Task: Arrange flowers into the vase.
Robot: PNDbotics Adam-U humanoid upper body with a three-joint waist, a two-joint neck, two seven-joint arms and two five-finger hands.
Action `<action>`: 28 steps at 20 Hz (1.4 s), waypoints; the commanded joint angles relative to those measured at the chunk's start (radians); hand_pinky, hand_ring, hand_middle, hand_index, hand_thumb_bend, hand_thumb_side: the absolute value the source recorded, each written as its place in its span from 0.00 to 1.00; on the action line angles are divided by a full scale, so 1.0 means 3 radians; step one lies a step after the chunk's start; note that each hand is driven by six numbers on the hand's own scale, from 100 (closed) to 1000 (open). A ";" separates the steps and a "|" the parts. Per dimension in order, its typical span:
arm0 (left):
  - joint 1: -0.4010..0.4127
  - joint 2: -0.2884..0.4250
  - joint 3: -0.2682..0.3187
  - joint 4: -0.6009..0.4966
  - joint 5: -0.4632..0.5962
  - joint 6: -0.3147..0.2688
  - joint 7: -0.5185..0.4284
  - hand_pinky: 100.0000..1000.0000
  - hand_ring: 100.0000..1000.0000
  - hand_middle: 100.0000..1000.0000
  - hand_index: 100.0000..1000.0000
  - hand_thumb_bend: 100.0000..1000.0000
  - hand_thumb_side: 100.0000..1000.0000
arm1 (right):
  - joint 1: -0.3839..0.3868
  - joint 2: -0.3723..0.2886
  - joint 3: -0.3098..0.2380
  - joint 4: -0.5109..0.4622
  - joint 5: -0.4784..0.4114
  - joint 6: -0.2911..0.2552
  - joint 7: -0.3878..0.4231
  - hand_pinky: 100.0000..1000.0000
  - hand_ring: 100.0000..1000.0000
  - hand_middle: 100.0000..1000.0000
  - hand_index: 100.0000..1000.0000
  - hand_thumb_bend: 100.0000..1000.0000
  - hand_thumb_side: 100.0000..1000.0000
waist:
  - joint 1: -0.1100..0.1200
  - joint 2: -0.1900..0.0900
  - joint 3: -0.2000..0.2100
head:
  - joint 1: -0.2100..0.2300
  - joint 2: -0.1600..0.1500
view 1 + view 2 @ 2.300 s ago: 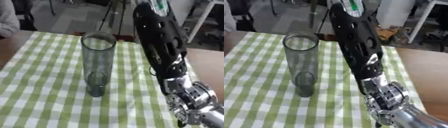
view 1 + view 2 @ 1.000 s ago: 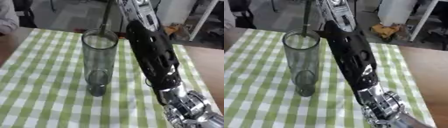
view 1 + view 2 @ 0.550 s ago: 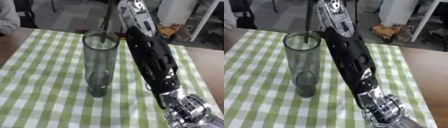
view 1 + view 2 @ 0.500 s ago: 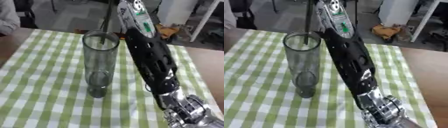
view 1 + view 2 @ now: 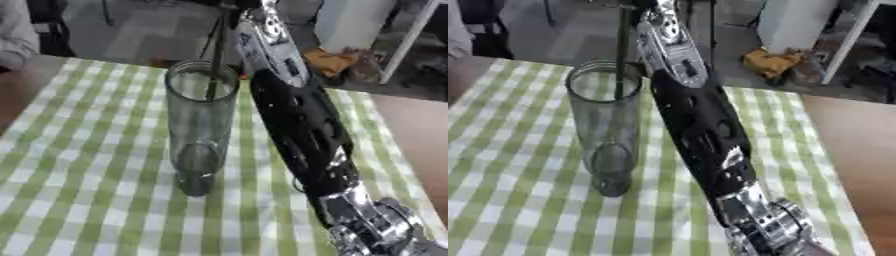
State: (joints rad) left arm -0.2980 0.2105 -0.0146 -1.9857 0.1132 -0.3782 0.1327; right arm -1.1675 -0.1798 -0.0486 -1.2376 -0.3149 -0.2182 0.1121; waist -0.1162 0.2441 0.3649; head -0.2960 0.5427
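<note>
A tall clear glass cylinder vase (image 5: 199, 130) stands upright on the bench, on a green-and-white checked cloth (image 5: 79, 165), a little left of the middle of the scene. The robot's right arm (image 5: 302, 130), black with silver joints, reaches from the near right corner up and over toward the far side, its upper end passing just right of the vase mouth. A thin dark flower stem (image 5: 215, 60) hangs nearly straight down from the top edge of the view, and its lower end sits inside the vase's rim, toward the far right side of the opening. The right robot hand lies beyond the top edge, so I cannot tell whether it is grasping the stem or has released it; the left robot hand does not show at all. The bloom itself is out of view. The risk, as I judge it, is the arm's closeness to the glass: a sideways drift leftward could knock the tall, narrow vase over. The stem might also snag on the rim and lever the vase if pushed down at an angle.
</note>
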 commanded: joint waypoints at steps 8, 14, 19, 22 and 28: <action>-0.0043 0.0017 0.0004 -0.0048 0.0005 -0.0009 -0.0007 0.48 0.81 0.93 0.95 0.00 0.85 | -0.0035 -0.0059 -0.0009 0.0074 0.0224 -0.0057 0.0034 0.09 0.01 0.00 0.00 0.38 0.60 | 0.0040 -0.0053 -0.0013 | 0.0017 -0.0049; -0.0044 0.0015 0.0007 -0.0048 0.0004 -0.0008 -0.0006 0.48 0.81 0.93 0.95 0.00 0.85 | -0.0013 -0.0066 -0.0014 0.0087 0.0263 -0.0089 0.0015 0.12 0.13 0.00 0.00 0.46 0.70 | 0.0032 -0.0058 -0.0019 | 0.0029 -0.0054; -0.0042 0.0015 0.0010 -0.0048 0.0002 -0.0007 -0.0001 0.48 0.80 0.93 0.95 0.00 0.85 | 0.0004 -0.0103 -0.0011 0.0110 0.0348 -0.0168 0.0016 0.17 0.22 0.12 0.03 0.46 0.79 | 0.0026 -0.0062 -0.0025 | 0.0045 -0.0054; -0.0038 0.0017 0.0012 -0.0048 0.0000 -0.0005 0.0000 0.48 0.80 0.93 0.95 0.00 0.85 | 0.0009 -0.0130 -0.0009 0.0128 0.0429 -0.0216 0.0012 0.20 0.24 0.15 0.05 0.46 0.84 | 0.0026 -0.0067 -0.0034 | 0.0053 -0.0051; -0.0029 0.0018 0.0013 -0.0048 -0.0004 -0.0002 0.0002 0.48 0.80 0.93 0.95 0.00 0.85 | 0.0007 -0.0180 0.0009 0.0168 0.0598 -0.0214 -0.0001 0.25 0.28 0.19 0.10 0.46 0.91 | 0.0029 -0.0070 -0.0044 | 0.0066 -0.0046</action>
State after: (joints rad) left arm -0.2990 0.2103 -0.0145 -1.9857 0.1132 -0.3781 0.1328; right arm -1.1445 -0.2036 -0.0480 -1.1811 -0.1530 -0.2799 0.1115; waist -0.1173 0.2438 0.3522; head -0.2792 0.5381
